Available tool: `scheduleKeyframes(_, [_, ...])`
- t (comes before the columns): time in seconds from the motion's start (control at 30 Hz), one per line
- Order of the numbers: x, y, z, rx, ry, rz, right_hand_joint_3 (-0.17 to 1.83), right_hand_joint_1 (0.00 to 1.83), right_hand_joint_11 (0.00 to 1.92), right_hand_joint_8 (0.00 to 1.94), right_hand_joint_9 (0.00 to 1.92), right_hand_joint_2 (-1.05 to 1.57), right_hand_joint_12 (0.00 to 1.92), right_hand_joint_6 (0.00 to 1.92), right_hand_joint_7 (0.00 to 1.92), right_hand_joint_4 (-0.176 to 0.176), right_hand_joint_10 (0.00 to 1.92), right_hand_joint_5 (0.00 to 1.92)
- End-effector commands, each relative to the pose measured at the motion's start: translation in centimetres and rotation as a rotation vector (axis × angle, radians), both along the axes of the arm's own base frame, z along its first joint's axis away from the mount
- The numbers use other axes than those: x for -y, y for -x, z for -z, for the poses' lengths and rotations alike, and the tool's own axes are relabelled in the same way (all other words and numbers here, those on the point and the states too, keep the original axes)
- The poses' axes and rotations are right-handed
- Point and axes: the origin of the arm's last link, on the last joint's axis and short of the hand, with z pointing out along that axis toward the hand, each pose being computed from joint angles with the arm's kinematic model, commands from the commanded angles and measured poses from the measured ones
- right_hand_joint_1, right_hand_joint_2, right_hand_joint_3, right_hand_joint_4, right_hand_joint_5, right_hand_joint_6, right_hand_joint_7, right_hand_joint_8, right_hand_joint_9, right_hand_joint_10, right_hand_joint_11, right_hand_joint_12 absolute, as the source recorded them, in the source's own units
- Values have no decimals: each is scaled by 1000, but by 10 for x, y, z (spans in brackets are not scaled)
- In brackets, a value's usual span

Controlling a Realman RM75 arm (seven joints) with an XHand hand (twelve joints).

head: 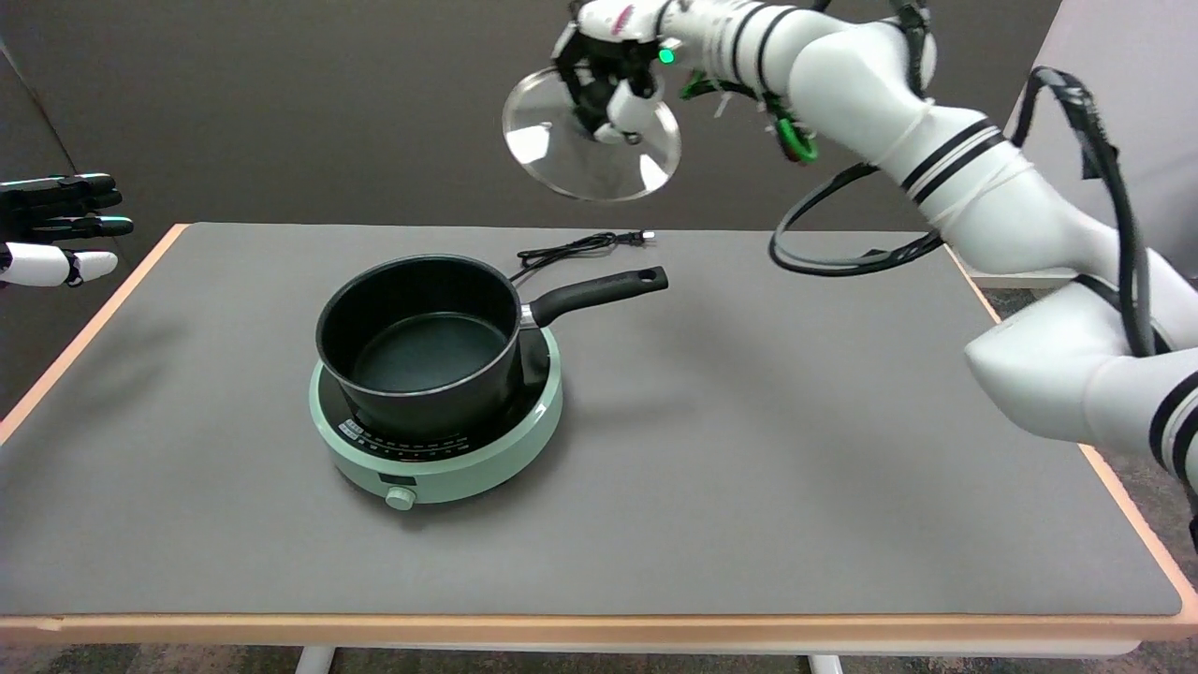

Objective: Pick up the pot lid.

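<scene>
Over table [749, 487] — lid [562, 154] tilted, hand-held [613, 70]

The right arm [936, 150] is glossy white, built of rounded segments ringed with black bands. Black cables [1114, 187] loop along it, and green clips sit near the wrist beside a lit green dot. The right hand [608, 65] is black and white with pink markings.

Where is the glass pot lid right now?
In the head view, the pot lid hangs tilted at upper centre, held by the right robot hand, above and behind the black pot.
</scene>
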Motion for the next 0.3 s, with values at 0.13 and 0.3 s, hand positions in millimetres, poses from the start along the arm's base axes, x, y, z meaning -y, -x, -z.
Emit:
scheduleKeyframes(0.13, [-27,25,-122,-37,242,122,583,1363,661,1257,841,852,1496,1293,924,176,1431,682])
scheduleKeyframes(0.3, [-46,41,-142,-39,267,182,583,1362,660,1258,840,853,1498,1294,923,176,1434,681])
